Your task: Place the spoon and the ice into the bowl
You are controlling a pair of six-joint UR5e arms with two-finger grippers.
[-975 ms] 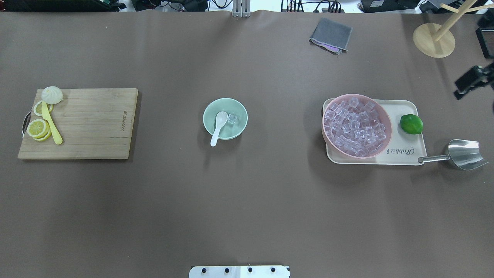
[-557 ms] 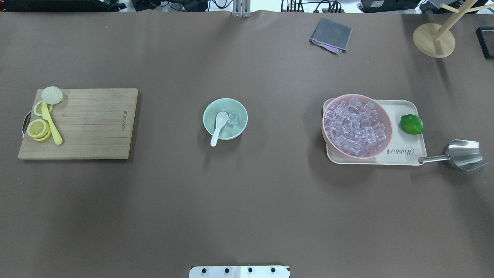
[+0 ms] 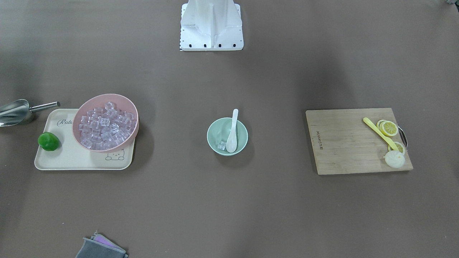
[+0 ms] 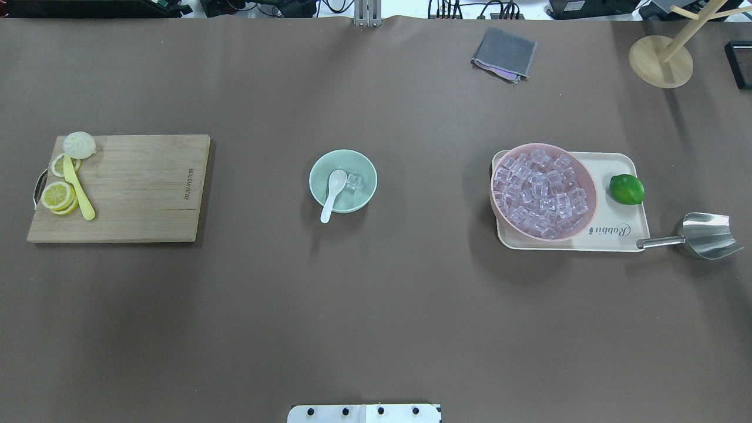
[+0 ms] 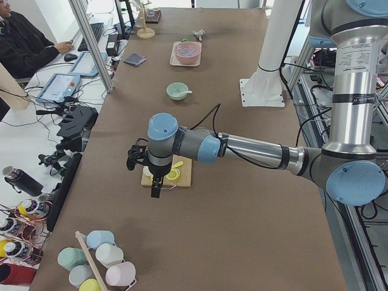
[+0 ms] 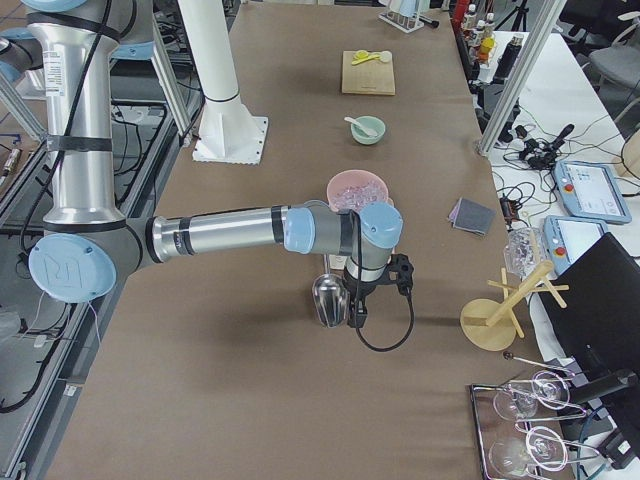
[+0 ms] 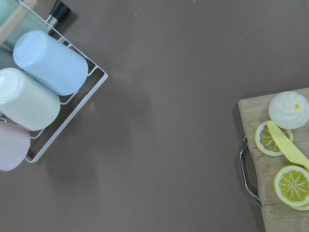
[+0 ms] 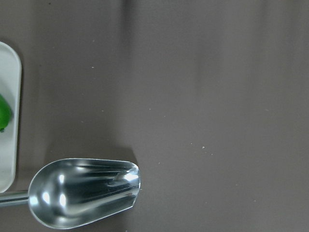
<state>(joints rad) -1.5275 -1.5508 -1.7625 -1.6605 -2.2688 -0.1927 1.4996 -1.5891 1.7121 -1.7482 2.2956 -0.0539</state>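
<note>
Overhead exterior view: a small round mint-green bowl point(image 4: 318, 169) sits mid-counter. It holds the small white soup spoon point(image 4: 332, 192) — scoop inside, handle leaning out over the rim toward the robot — and one clear glassy ice cube point(image 4: 353, 181) beside the scoop. The task looks complete, with nothing apparently left to move.

The arms hang near the table's ends: the left pincer point(image 5: 156, 191) near a wooden cutting board point(image 4: 141, 188), the right pincer point(image 6: 356, 316) near a shiny metal scoop point(image 4: 708, 235). I cannot tell whether either is open or closed.

The matte brown counter point(image 4: 376, 305) also carries a pink bowl point(image 4: 588, 202) of ice cubes on a cream tray point(image 4: 623, 229). A seated operator point(image 5: 24, 42) works at desks alongside.
</note>
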